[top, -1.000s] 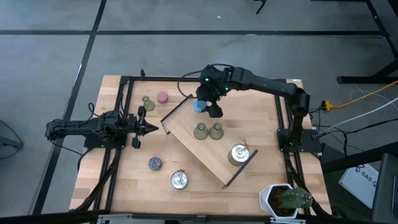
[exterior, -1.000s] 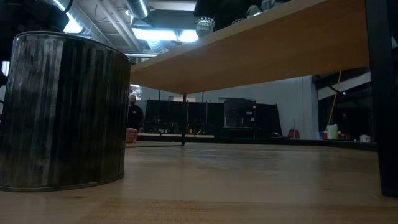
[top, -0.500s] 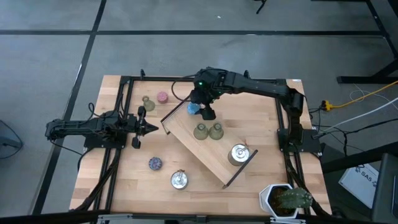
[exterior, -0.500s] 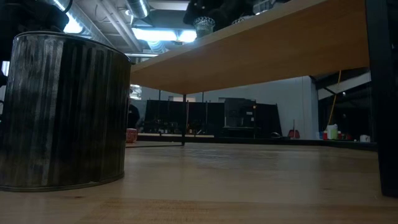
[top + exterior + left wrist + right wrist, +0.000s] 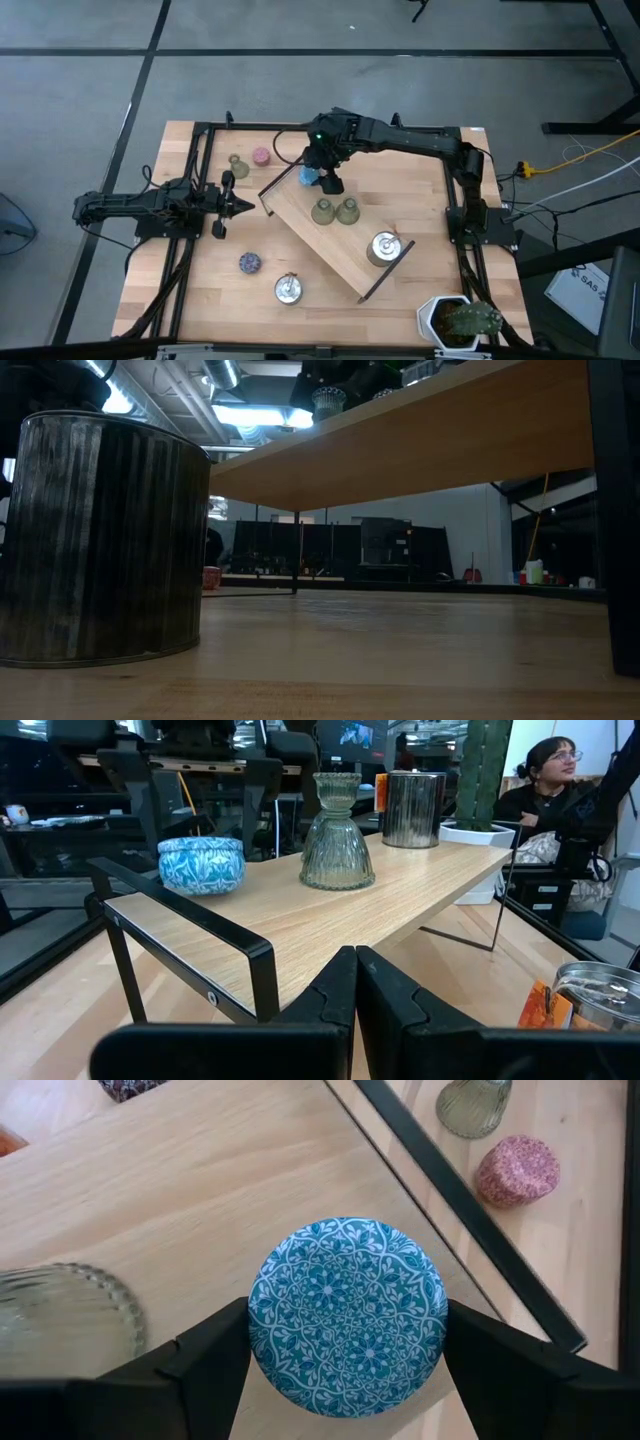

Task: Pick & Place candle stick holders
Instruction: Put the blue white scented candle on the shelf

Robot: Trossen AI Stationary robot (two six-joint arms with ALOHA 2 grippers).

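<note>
My right hand (image 5: 345,1380) is over the far end of the wooden tray (image 5: 305,215). Its two fingers (image 5: 190,1370) stand wide on both sides of the blue holder (image 5: 347,1316). They look to touch it, but I cannot tell if they squeeze it. In the left wrist view the blue holder sits flat on the tray, so I think it has just about landed.

Two green holders (image 5: 335,211) stand side by side in the middle of the tray. One silver holder (image 5: 383,247) is at the tray's near end. So four are on the tray.

Four are left on the counter (image 5: 420,190). The third green holder (image 5: 238,165) and the pink holder (image 5: 261,156) wait near the far left corner. The purple holder (image 5: 249,262) and the other silver holder (image 5: 288,289) sit by the near edge.

My left hand (image 5: 243,206) is closed tight with nothing in it, waiting at the left edge.
</note>
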